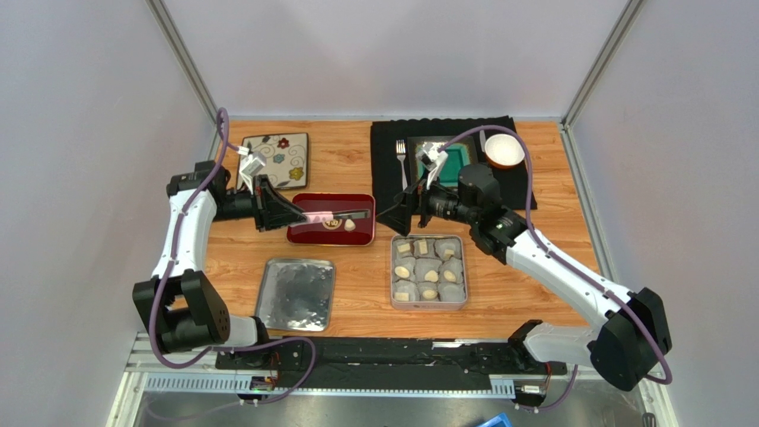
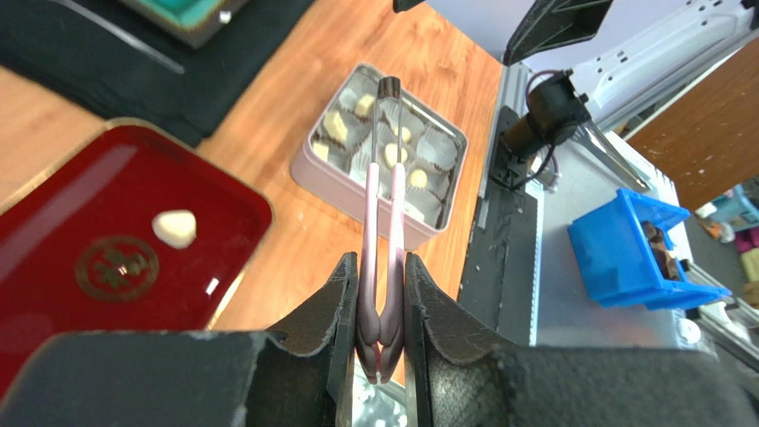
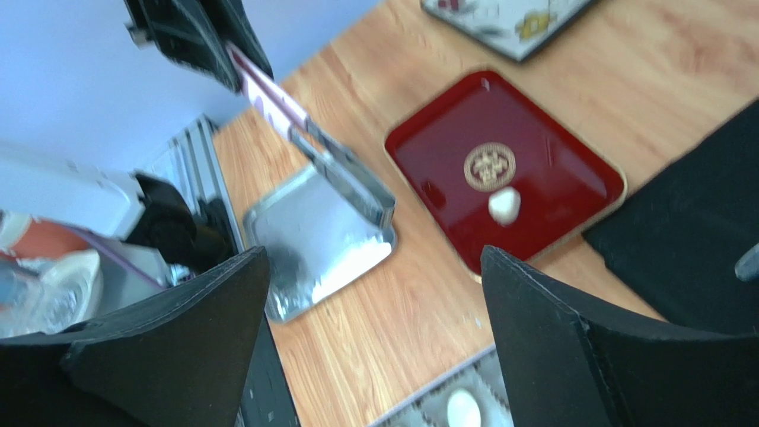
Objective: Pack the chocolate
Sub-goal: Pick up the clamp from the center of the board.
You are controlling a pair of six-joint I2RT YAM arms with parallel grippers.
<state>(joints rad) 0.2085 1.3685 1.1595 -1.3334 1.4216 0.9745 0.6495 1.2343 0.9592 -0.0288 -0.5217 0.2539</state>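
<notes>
One cream chocolate (image 1: 349,226) lies on the red tray (image 1: 307,233) beside its gold emblem; it also shows in the left wrist view (image 2: 175,228) and the right wrist view (image 3: 504,205). Several more chocolates sit in white paper cups in the square metal tin (image 1: 428,271), also seen in the left wrist view (image 2: 383,151). My left gripper (image 1: 267,209) (image 2: 381,267) is shut on the handle of pink tongs (image 1: 343,214) (image 2: 381,196). The tongs reach over the tray, and their tips look empty. My right gripper (image 1: 405,212) (image 3: 374,258) is open and empty above the table between tray and tin.
The tin's lid (image 1: 296,294) lies front left. A floral plate (image 1: 276,160) sits at the back left. A black mat (image 1: 385,160) at the back holds a fork (image 1: 401,158), a teal dish (image 1: 452,162) and a bowl (image 1: 503,149). A blue bin (image 2: 632,249) sits off the table.
</notes>
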